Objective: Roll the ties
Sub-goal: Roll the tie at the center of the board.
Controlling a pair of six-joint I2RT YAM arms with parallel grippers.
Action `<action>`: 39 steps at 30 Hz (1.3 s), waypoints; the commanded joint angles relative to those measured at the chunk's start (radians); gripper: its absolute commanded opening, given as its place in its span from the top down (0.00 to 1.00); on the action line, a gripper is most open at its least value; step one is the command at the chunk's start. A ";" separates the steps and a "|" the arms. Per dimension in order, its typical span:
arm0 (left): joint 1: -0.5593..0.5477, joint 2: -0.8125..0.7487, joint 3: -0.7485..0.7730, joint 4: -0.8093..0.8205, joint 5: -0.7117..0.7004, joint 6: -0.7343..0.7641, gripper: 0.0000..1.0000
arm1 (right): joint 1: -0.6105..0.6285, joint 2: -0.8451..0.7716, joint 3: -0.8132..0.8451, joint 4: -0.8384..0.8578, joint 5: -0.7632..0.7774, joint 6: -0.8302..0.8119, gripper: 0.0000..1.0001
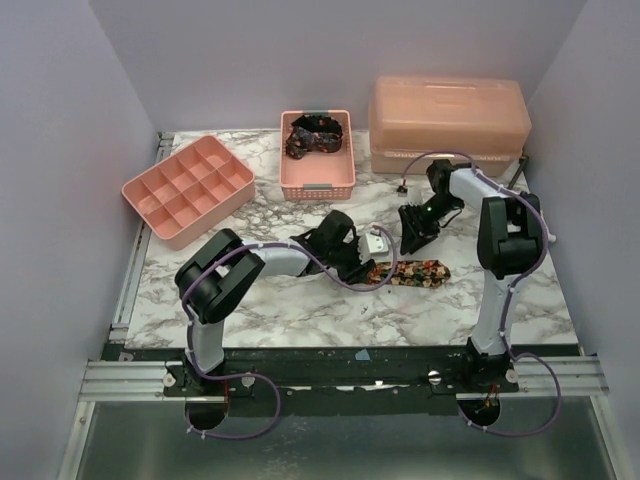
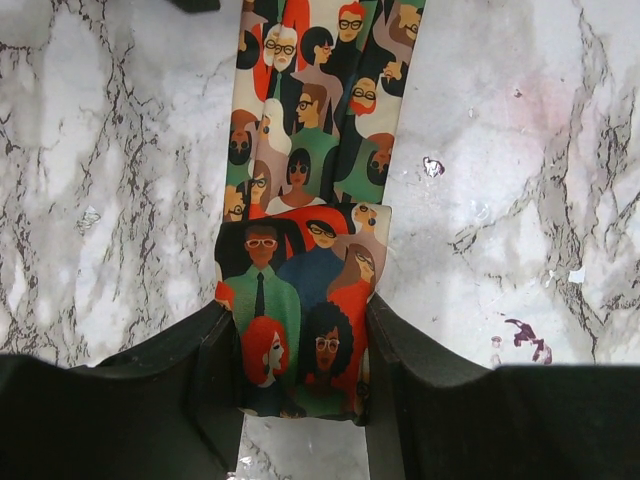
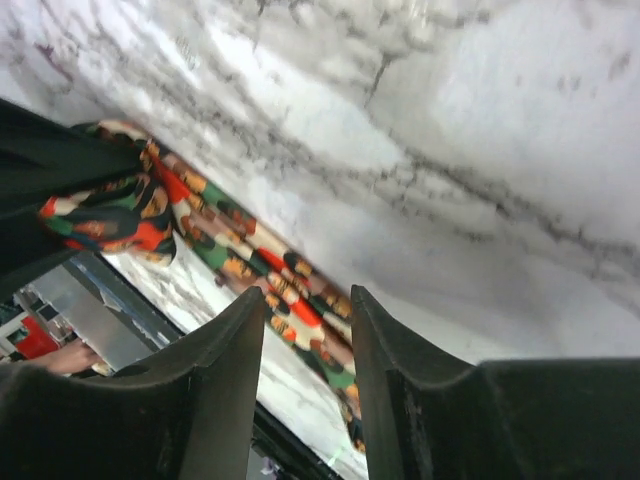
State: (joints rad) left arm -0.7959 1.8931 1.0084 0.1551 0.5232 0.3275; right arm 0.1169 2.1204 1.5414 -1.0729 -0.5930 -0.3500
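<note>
Early in the roll, left fingers point(image 2: 200, 370) pinch the tie point(image 2: 300, 300) by its folded end, right fingers point(image 3: 222, 372) spread empty; next, wind it forward.

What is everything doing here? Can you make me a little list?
table: white marble
bright tie: lying on table, one end folded over
left jaws: shut on bright tie's folded end
right jaws: open, holding nothing, near bright tie
basket: holds dark tie, bunched up
tray: left of basket
box: lid on, right of basket
</note>
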 commanded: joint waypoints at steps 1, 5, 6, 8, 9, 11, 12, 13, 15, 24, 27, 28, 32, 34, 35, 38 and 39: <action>0.003 0.078 -0.005 -0.215 -0.118 0.019 0.85 | -0.018 -0.126 -0.083 -0.082 0.001 -0.030 0.59; 0.003 0.078 -0.002 -0.207 -0.107 0.013 0.84 | -0.038 -0.171 -0.220 -0.016 0.092 -0.001 0.65; 0.003 0.078 -0.002 -0.206 -0.102 0.013 0.84 | -0.040 -0.159 -0.234 0.005 0.110 0.009 0.66; 0.003 0.082 0.005 -0.213 -0.095 0.012 0.84 | -0.043 -0.126 -0.248 0.046 0.159 0.018 0.68; 0.002 0.083 0.007 -0.217 -0.093 0.015 0.84 | -0.050 -0.110 -0.255 0.074 0.194 0.021 0.68; 0.001 0.080 0.010 -0.223 -0.093 0.029 0.84 | -0.078 -0.066 -0.248 0.113 0.242 0.016 0.69; 0.001 0.080 0.013 -0.229 -0.094 0.035 0.83 | -0.093 -0.035 -0.235 0.117 0.255 0.009 0.70; 0.001 0.080 0.017 -0.236 -0.095 0.039 0.83 | -0.103 -0.009 -0.219 0.123 0.276 0.001 0.70; -0.001 0.077 0.021 -0.245 -0.095 0.047 0.82 | -0.106 0.024 -0.194 0.149 0.326 -0.021 0.71; -0.022 0.101 0.061 -0.274 -0.095 0.041 0.79 | -0.106 0.071 0.005 0.093 0.259 -0.082 0.64; -0.022 0.114 0.070 -0.272 -0.106 0.016 0.79 | -0.106 -0.009 -0.016 0.029 0.148 -0.083 0.58; -0.023 0.117 0.073 -0.272 -0.105 0.010 0.79 | -0.106 -0.041 -0.028 0.008 0.099 -0.078 0.56; -0.022 0.125 0.074 -0.270 -0.103 -0.007 0.78 | -0.104 -0.146 -0.094 -0.025 -0.127 -0.019 0.46; -0.022 0.128 0.074 -0.270 -0.094 -0.009 0.75 | -0.092 -0.160 -0.116 -0.014 -0.235 0.032 0.40; -0.022 0.129 0.075 -0.270 -0.091 -0.009 0.75 | -0.079 -0.154 -0.118 -0.011 -0.277 0.051 0.39; -0.023 0.129 0.073 -0.273 -0.082 0.000 0.74 | -0.045 -0.119 -0.128 0.036 -0.371 0.124 0.39; -0.021 0.127 0.073 -0.275 -0.081 0.002 0.73 | -0.036 -0.105 -0.136 0.056 -0.394 0.141 0.39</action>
State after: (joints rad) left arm -0.8162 1.9419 1.1183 0.0441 0.5011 0.3294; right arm 0.0376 1.9789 1.4399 -1.0985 -0.7876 -0.3058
